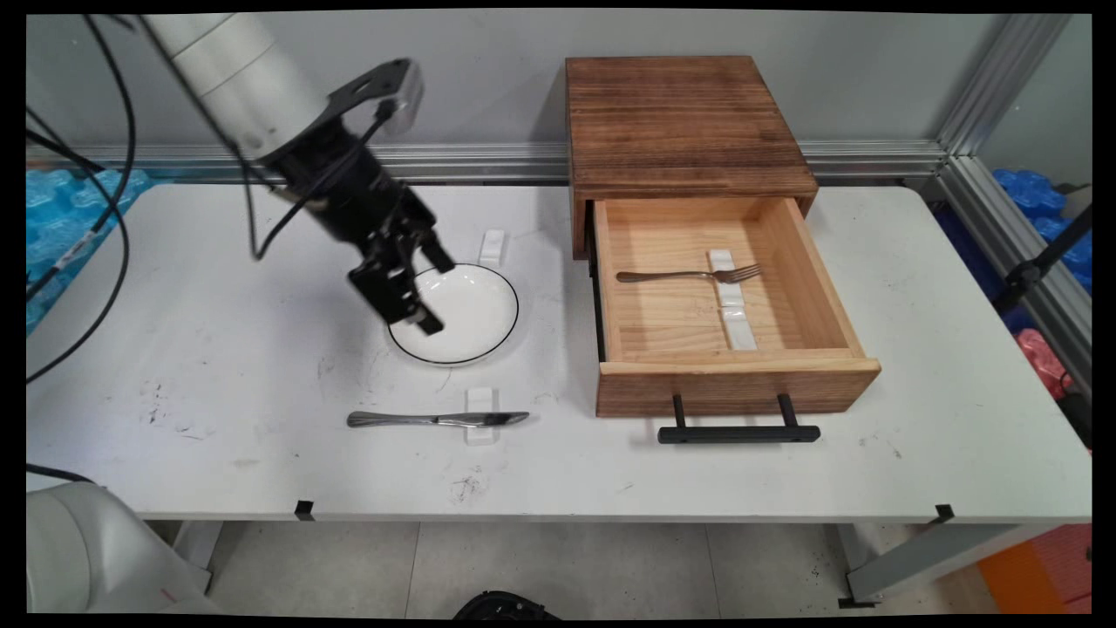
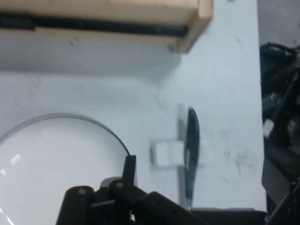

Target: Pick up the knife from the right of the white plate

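While the fingers (image 1: pixel 432 292) hang apparently parted, empty, the plate (image 1: pixel 466 318) lies beneath.

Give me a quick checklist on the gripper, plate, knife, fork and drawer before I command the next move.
1. Gripper empty: ok, nothing shows between its jaws, which stand apart.
2. Gripper clear of plate: cannot tell; it hangs over the plate's left rim, and contact is not visible.
3. Knife on its rest: ok, it lies across the rest, near side of the plate.
4. Drawer open: ok, pulled out, with its handle facing the near edge.
5. Fork in drawer: ok, its tines lie on a white rest inside.
6. Far rest free: ok, nothing lies on it.
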You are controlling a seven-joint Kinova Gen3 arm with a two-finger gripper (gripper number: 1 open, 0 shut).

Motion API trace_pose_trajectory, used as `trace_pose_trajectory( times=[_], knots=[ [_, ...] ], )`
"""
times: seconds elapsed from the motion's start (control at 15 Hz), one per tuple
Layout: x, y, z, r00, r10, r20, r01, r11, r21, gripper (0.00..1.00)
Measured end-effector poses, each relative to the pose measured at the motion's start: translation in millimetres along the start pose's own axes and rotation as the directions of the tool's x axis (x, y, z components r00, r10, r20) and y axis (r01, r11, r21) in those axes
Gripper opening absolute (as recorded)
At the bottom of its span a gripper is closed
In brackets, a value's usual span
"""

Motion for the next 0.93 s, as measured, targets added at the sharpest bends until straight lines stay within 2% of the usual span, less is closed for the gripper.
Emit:
trace_pose_trajectory(
  times=[0.4,0.93],
  knots=[
    [-42,25,17,0.999,0.018,0.03,-0.018,1.0,-0.016,1.0],
    [-71,43,51,0.997,0.026,0.071,-0.027,0.999,0.016,1.0]
  ],
)
